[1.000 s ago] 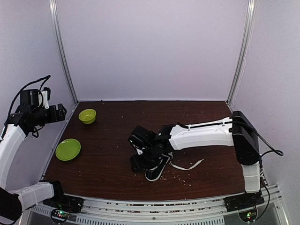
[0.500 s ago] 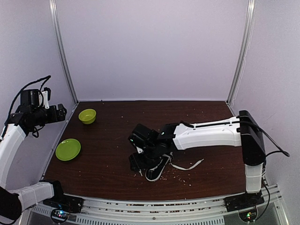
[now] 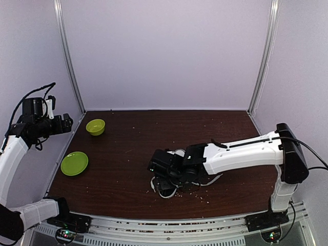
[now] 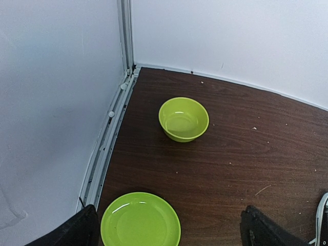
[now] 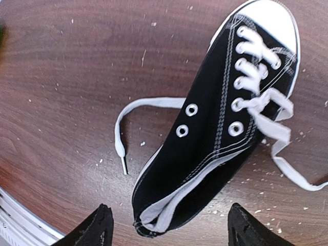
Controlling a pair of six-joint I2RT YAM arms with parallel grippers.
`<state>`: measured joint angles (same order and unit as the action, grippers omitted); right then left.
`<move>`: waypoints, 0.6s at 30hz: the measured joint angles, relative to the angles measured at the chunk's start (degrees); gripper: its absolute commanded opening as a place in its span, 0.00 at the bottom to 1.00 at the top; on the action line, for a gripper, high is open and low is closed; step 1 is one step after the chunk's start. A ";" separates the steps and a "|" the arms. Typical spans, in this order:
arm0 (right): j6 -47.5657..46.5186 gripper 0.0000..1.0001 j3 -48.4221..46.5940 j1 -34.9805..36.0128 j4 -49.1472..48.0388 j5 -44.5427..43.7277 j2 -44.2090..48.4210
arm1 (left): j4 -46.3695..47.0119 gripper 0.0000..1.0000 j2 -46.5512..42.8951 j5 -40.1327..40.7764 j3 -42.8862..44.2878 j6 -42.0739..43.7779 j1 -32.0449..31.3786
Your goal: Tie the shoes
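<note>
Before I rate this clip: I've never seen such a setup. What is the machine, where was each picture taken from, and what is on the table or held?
These are two robot arms bolted at the near edge of a brown table, each ending in a two-finger pincer. The wide picture comes from a fixed camera above and behind them; the other two come from cameras on the wrists. The left pincer hangs open at the left, facing a green bowl and a green plate. The right pincer hovers open above a black sneaker whose white laces lie untied. Nothing is held.
</note>
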<state>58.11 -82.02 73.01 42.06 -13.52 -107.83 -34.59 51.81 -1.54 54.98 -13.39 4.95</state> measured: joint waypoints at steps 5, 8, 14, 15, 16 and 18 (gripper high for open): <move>1.29 0.66 -1.27 0.90 0.11 0.20 -3.21 | -0.02 0.98 0.00 0.00 0.00 -0.02 0.00; 1.86 0.57 -1.31 0.90 -0.07 0.72 -4.68 | -0.02 0.98 0.00 0.00 0.02 0.00 0.00; 2.43 0.20 -1.31 0.90 -0.94 1.75 -6.73 | -0.02 0.98 0.00 0.02 0.02 -0.02 0.00; 2.29 0.09 -1.31 0.87 -1.49 2.03 -6.73 | -0.02 0.98 0.00 0.02 0.02 -0.02 0.00; 2.51 0.00 -1.31 0.87 -1.92 2.38 -6.75 | -0.02 0.98 0.00 0.04 0.02 -0.02 0.00; 2.86 0.00 -1.29 0.83 -1.44 2.12 -6.73 | -0.02 0.98 0.00 0.07 0.02 -0.02 0.00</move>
<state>60.97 -83.31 73.84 40.62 -11.40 -114.56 -34.61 51.81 -1.48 55.00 -13.41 4.95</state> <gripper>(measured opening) 0.049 0.978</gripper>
